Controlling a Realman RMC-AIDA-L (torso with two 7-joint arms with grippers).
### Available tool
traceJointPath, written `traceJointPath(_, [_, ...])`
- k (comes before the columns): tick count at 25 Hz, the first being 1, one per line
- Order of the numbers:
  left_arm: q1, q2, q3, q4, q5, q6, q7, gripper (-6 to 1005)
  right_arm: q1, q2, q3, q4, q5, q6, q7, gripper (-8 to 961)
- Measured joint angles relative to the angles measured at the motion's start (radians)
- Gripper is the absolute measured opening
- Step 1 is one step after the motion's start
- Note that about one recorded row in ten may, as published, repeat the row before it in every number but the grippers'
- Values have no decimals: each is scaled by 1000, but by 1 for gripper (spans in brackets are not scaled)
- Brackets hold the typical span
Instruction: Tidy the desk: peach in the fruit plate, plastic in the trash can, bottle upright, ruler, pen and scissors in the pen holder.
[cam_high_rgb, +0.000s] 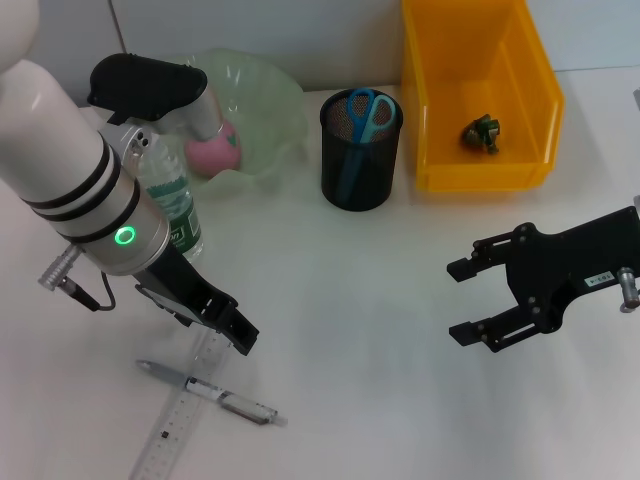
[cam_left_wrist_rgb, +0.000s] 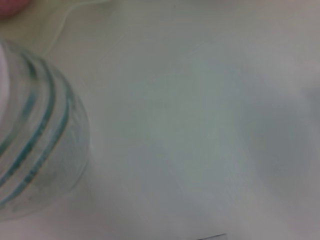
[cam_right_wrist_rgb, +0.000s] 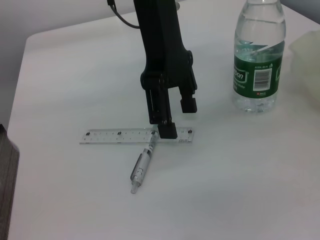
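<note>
The left hand (cam_right_wrist_rgb: 171, 116), fingers spread and holding nothing, hangs just over the ruler (cam_right_wrist_rgb: 120, 135).

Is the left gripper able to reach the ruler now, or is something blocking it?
Probably yes. The left gripper hangs open right over the ruler. Only the pen lies across the ruler beside the fingers, which might get in the way.
</note>
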Motion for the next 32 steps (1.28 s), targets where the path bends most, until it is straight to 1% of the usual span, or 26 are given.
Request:
traceJointPath(4, [1,0,9,-9,0,-10,0,856,1,1,0,0,-1,0,0,799])
traceJointPath(6, [-3,0,16,-32,0,-22,0,856,1,3,0,0,-1,1,0,799])
traceJointPath(10, [-15,0,27,-67,0,-46,2,856,1,14,-1,0,-11,3,-6,799])
traceJointPath(15, [-17,0,37,-74,0,-60,1,855,2,23,-1,0,-23,5,-12,798])
traceJointPath(32, [-22,0,51,-93,0,-86,2,855,14,26,-1,2,-28,6,-12,799])
